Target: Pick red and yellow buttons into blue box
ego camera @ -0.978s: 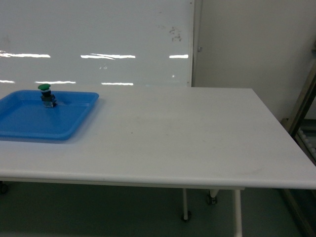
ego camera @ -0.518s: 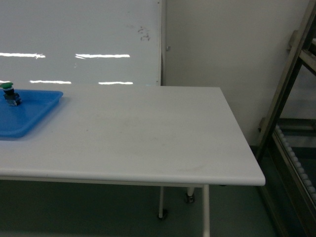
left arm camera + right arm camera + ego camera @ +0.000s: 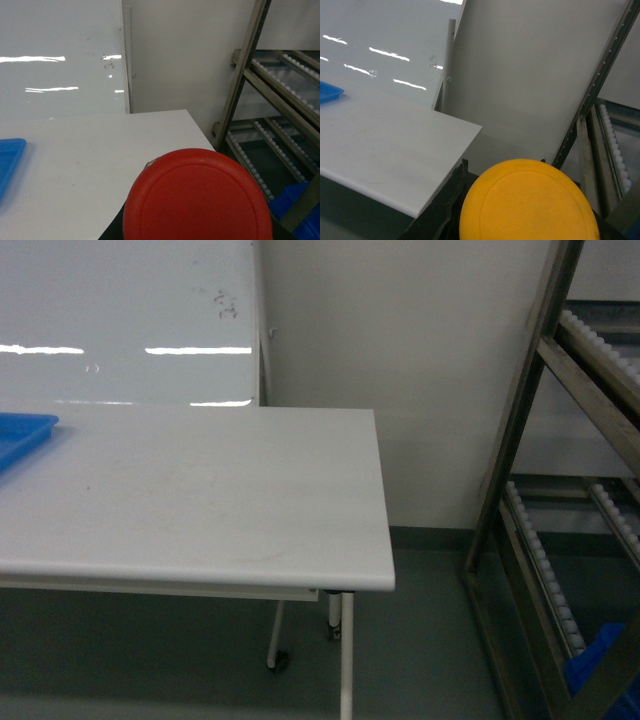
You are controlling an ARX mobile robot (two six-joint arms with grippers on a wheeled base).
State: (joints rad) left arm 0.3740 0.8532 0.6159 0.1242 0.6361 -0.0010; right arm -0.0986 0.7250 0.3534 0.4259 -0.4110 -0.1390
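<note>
My left wrist camera is filled at the bottom by the round red button, its cap facing the lens and hiding my left fingers, so I cannot tell from the pictures whether they pinch it or how they stand. My right wrist camera shows the same with the yellow button: the cap sits right in front of the lens, with dark parts of my right gripper showing just left of it, but the fingertips are covered and their state is not visible. Neither arm appears in the head view.

Ahead of me lies the white table, its right end and rounded corner in sight, with a corner of the shallow blue tray at its far left edge. Behind the table stands a whiteboard with bright light streaks on it. To the right, well apart from the table, is a metal rack with slanted roller tracks. Low in that rack, at the bottom right of the head view, a piece of the blue box shows behind a rack post
</note>
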